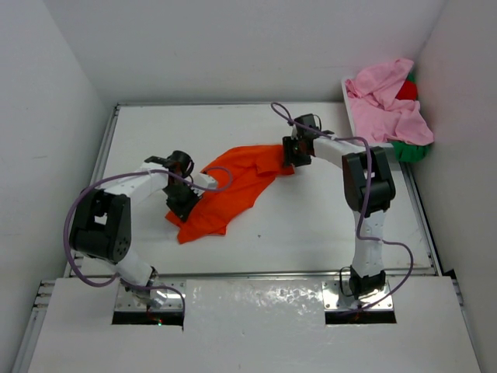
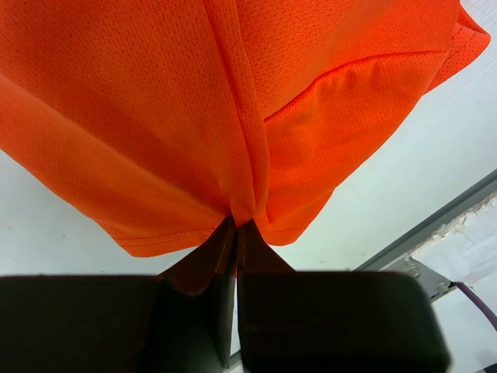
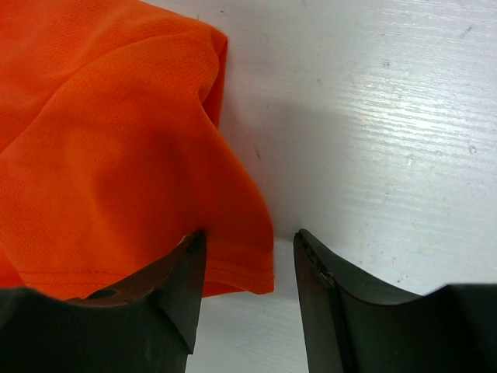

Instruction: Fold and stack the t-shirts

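The orange t-shirt (image 1: 233, 186) lies crumpled and stretched slantwise on the white table (image 1: 311, 225). At the shirt's near-left corner, the left gripper (image 2: 237, 225) is clenched on a pinch of fabric beside a seam. At the shirt's far-right end, the right gripper (image 3: 248, 237) stands released, jaws apart, with the hem reaching into the gap. Well apart from the orange shirt, to its far right, a pink t-shirt (image 1: 388, 105), a red t-shirt (image 1: 406, 90) and a green t-shirt (image 1: 410, 150) are heaped in a white basket (image 1: 347, 95).

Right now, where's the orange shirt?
Top view: orange t-shirt lies centre of the table, between the left gripper, shut on its hem, and the open right gripper.
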